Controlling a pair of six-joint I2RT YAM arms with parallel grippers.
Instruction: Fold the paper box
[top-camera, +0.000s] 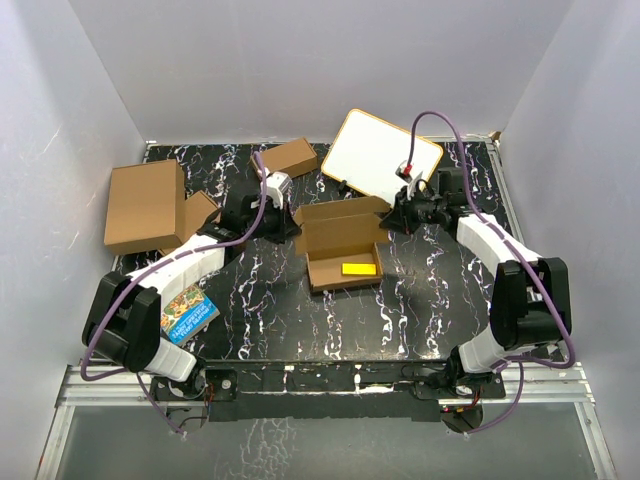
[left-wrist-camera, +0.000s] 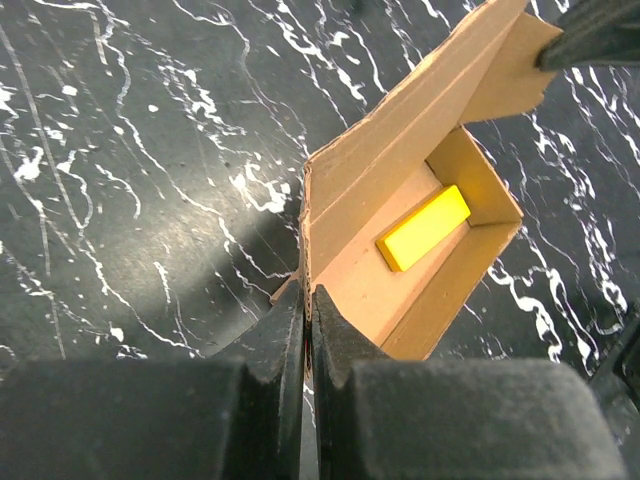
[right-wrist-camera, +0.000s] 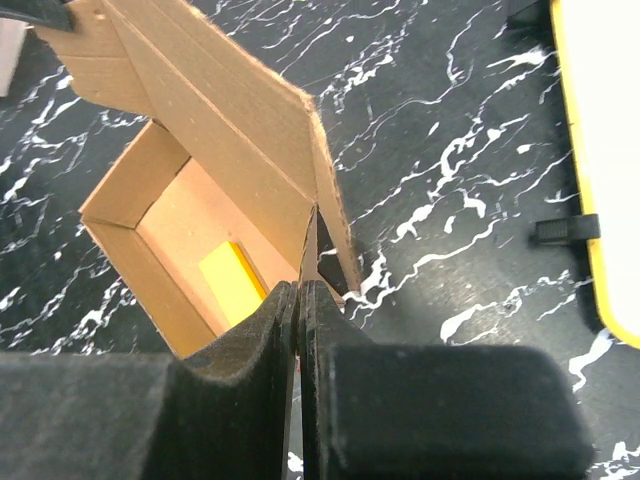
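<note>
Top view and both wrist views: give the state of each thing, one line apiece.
paper box: open, lid raised, not yet folded shut.
yellow block: lying flat inside the paper box.
left gripper: jaws shut on the lid's left end.
right gripper: jaws shut on the lid's right end.
bigger carton: closed.

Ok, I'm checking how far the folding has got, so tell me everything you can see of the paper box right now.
The paper box is plain brown corrugated cardboard, unprinted, near the middle of the black marbled table. Its shallow tray stands formed, walls up, with a yellow block lying flat inside. The lid is open, raised from the tray's far side, its end flaps sticking out. The left gripper and the right gripper each pinch one end of the lid, shut on the cardboard.
</note>
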